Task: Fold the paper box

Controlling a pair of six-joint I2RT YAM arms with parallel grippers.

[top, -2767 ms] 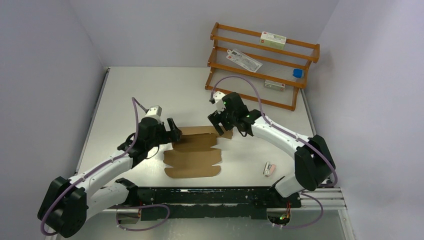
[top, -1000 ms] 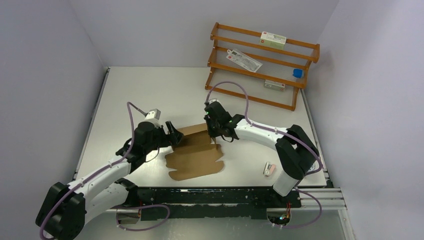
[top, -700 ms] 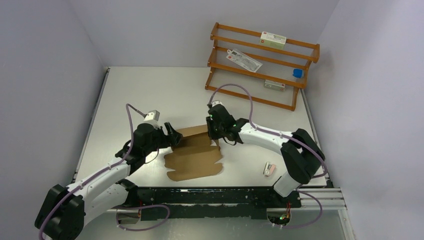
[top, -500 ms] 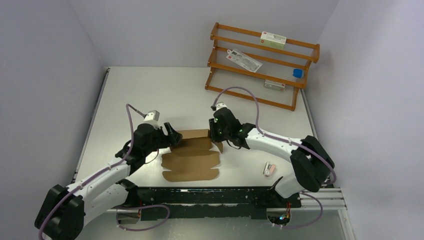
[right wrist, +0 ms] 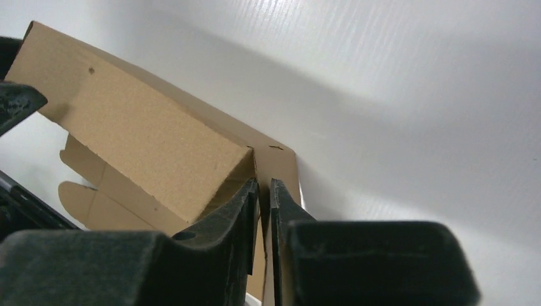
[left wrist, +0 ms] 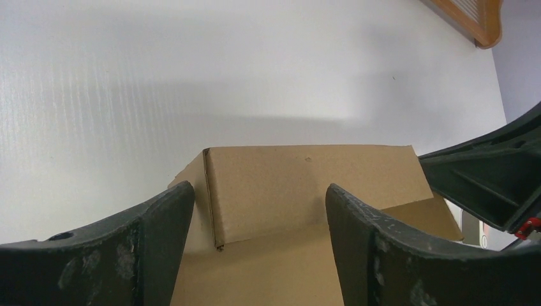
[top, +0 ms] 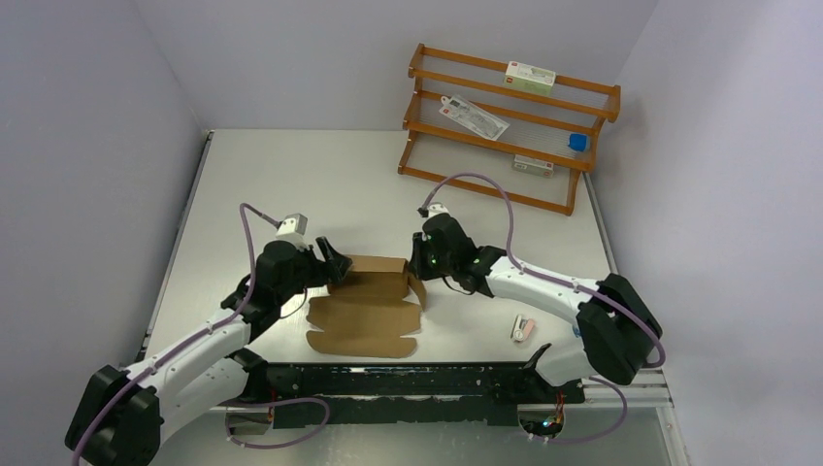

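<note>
White tabletop (top: 291, 175) under everything, and the wooden rack (top: 505, 126) stands well beyond your right gripper, out of the play.

Now the main item: the paper box (top: 364, 311), plain brown cardboard, lies between your two grippers. Most of the sheet is flat on the table, spreading back from the fingertips toward the arm bases, its tabs unfolded. Only the panel nearest the fingertips is up. The left wrist view shows that panel (left wrist: 306, 185) standing as a wall, with a short end flap turned at its left corner.

Your left gripper (top: 335, 264) is at the left end of that wall. Its jaws stand wide apart, gripping nothing, and the raised panel sits in the gap just ahead of them (left wrist: 258, 191).

Your right gripper (top: 419, 270) is at the other end, and here you do have a grip. The fingers are nearly together, pinching the thin cardboard edge at the right corner of the wall (right wrist: 263, 185).

By my reckoning you're early on: one wall raised, the remaining panels, side walls and tabs all to fold and tuck.

Smallest thing: a little white-and-pink stapler (top: 522, 327) behind your right gripper, beside that arm, well apart from the box.
</note>
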